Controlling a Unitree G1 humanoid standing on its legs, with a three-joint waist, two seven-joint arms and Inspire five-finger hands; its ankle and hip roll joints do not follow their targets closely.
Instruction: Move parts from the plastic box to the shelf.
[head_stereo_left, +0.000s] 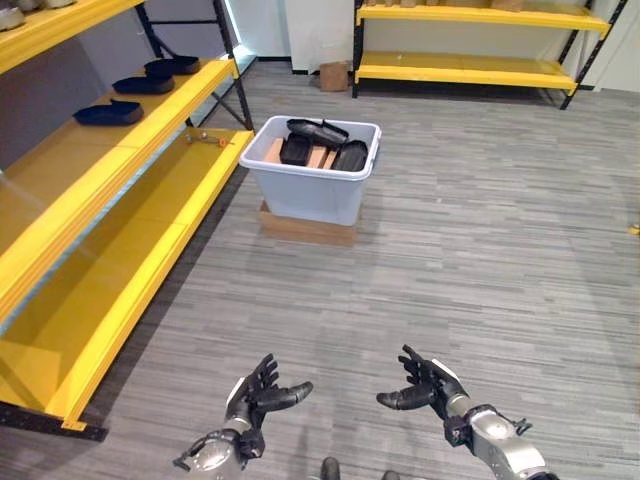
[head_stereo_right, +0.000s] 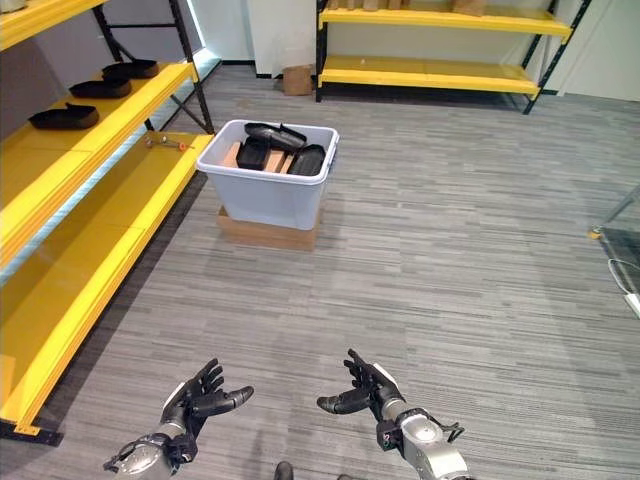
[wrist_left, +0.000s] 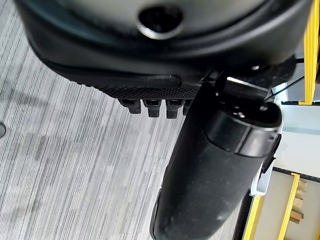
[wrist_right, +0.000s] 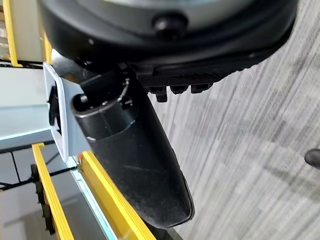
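A pale grey plastic box (head_stereo_left: 309, 190) stands on a flat cardboard base on the floor ahead, holding several black parts (head_stereo_left: 318, 131) and some wooden blocks. On the yellow shelf (head_stereo_left: 110, 150) to the left lie three black parts (head_stereo_left: 108, 113). My left hand (head_stereo_left: 262, 392) and right hand (head_stereo_left: 425, 385) hover high over the carpet near me, far short of the box, palms turned inward. Both are open with relaxed fingers and hold nothing. The left thumb (wrist_left: 210, 175) and right thumb (wrist_right: 135, 165) stand straight in the wrist views.
The yellow shelf rack runs along the left, its lower level (head_stereo_left: 120, 270) bare but for a small orange item (head_stereo_left: 222, 142). Another yellow rack (head_stereo_left: 470, 45) stands at the far wall, a cardboard box (head_stereo_left: 333, 76) beside it. Grey carpet stretches between me and the plastic box.
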